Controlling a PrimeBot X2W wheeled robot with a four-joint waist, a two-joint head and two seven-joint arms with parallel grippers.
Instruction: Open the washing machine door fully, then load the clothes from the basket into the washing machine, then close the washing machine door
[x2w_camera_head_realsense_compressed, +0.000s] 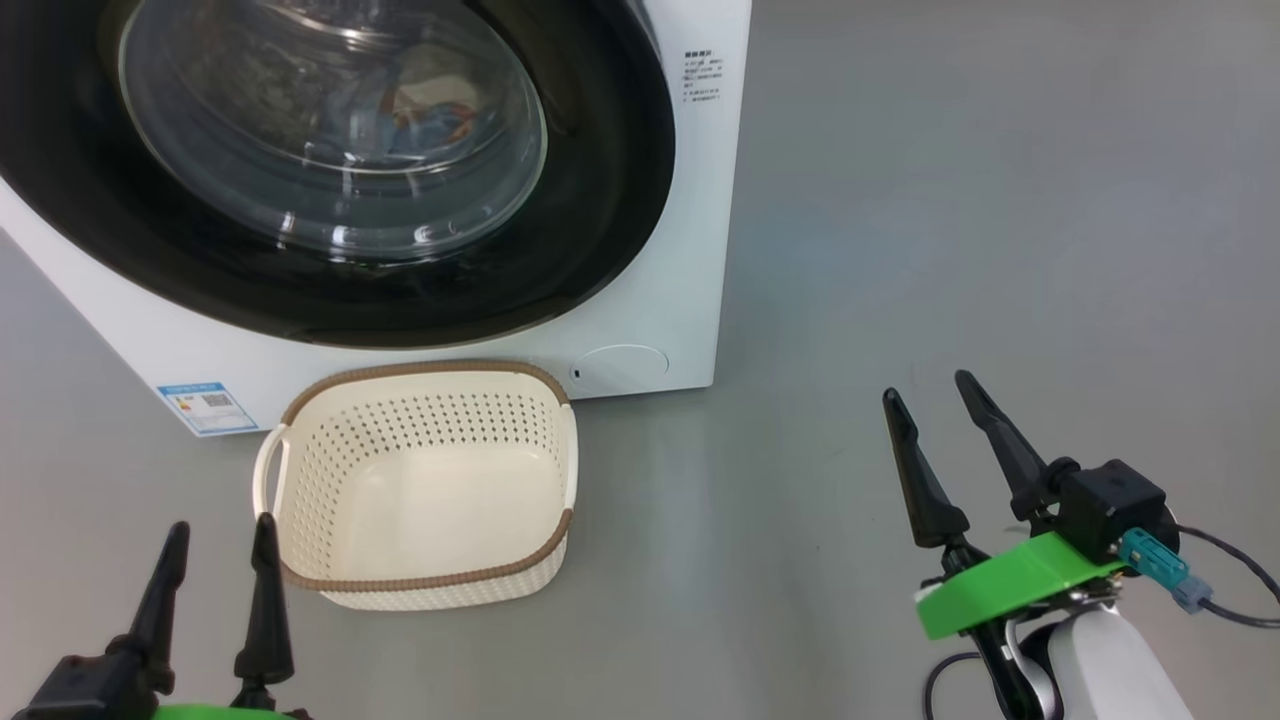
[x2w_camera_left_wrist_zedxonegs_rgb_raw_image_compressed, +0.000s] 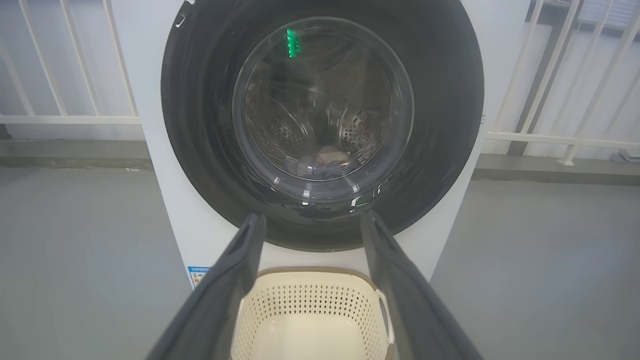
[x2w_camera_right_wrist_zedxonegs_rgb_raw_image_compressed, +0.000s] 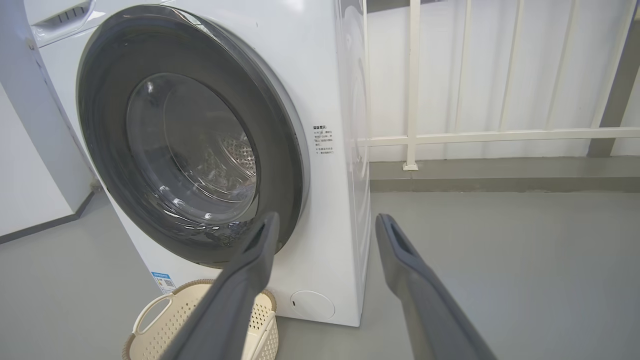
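The white washing machine (x2w_camera_head_realsense_compressed: 660, 300) has its round black-rimmed door (x2w_camera_head_realsense_compressed: 600, 200) flat against the front. Through the door's glass bowl (x2w_camera_left_wrist_zedxonegs_rgb_raw_image_compressed: 322, 107) the clothes (x2w_camera_head_realsense_compressed: 430, 120) lie in the steel drum, light blue with orange. The cream basket (x2w_camera_head_realsense_compressed: 420, 480) stands on the floor before the machine with nothing in it. My left gripper (x2w_camera_head_realsense_compressed: 220, 540) is open at the lower left, just left of the basket. My right gripper (x2w_camera_head_realsense_compressed: 935, 395) is open on the right, away from the machine, with nothing between its fingers.
A blue label sticker (x2w_camera_head_realsense_compressed: 208, 406) and a round filter cap (x2w_camera_head_realsense_compressed: 620, 365) mark the machine's lower front. Grey floor (x2w_camera_head_realsense_compressed: 1000, 250) spreads to the right. A white railing (x2w_camera_right_wrist_zedxonegs_rgb_raw_image_compressed: 500, 135) and a wall stand behind the machine.
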